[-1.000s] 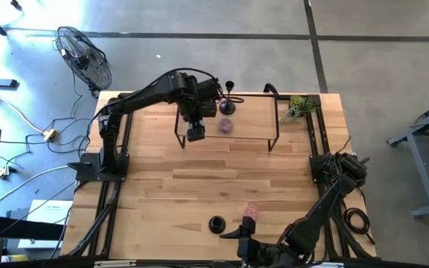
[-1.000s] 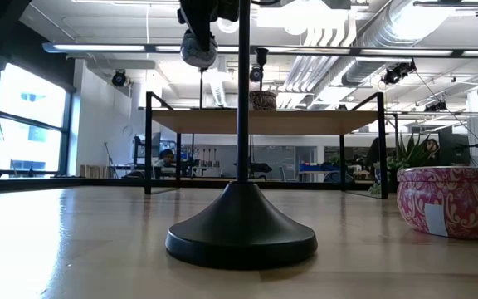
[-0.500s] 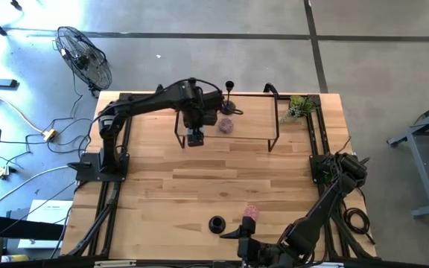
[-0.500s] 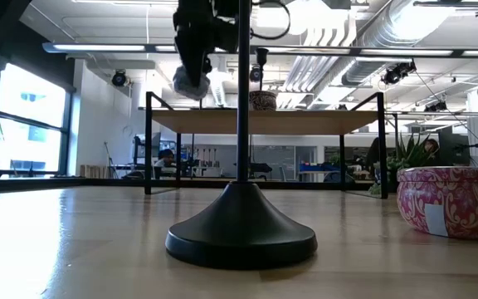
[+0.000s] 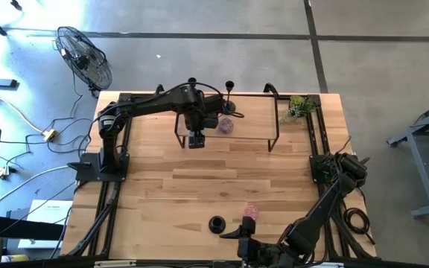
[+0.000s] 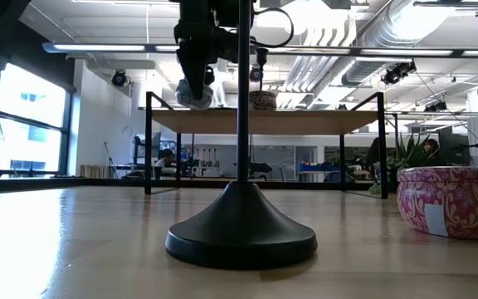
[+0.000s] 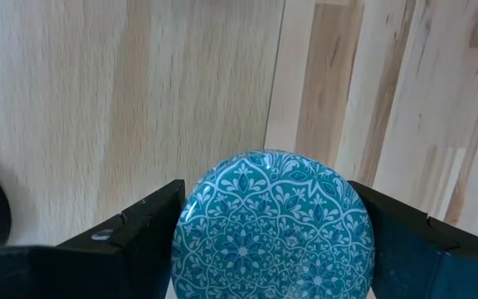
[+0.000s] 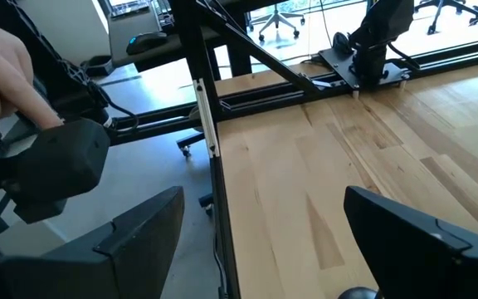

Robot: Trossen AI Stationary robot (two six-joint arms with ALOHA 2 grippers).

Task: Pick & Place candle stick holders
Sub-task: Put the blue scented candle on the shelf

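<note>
Although the task names black candlestick holders, the left gripper [image 7: 260, 241] over the raised wooden shelf [image 5: 237, 134] at the table's far side is closed around a round teal patterned tin [image 7: 270, 223], not a holder. Two thin-stemmed black candlestick holders stand on the shelf beside a purple tin [image 5: 226, 126], so that much looks done, while another black holder with a flared base [image 5: 216, 223] waits on the near table beside a pink floral tin [image 5: 250, 212]. Parked at the near edge, the right gripper [image 8: 264, 249] gapes wide with nothing in it.
</note>
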